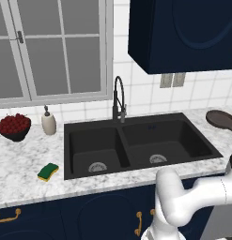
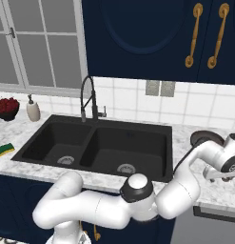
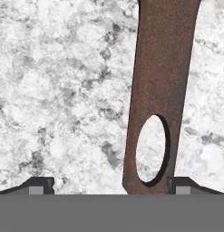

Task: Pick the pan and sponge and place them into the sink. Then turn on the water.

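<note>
- Hovering low over the marble counter (image 1: pixel 23 164), the two-finger gripper (image 3: pixel 111 186) has its 2 dark fingertips (image 3: pixel 38 186) spread wide, with nothing clamped.
- The long brown handle of the round dark frying pan (image 1: pixel 221 119) lies between the tips, its oval hanging hole just beside the right tip.
- The pan rests on the counter, right of the black double-basin sink (image 1: pixel 136 124).
- The green-and-yellow rectangular sponge (image 1: pixel 48 171) lies left of the sink.
- The black gooseneck faucet (image 1: pixel 119 99) stands behind the divider.
</note>
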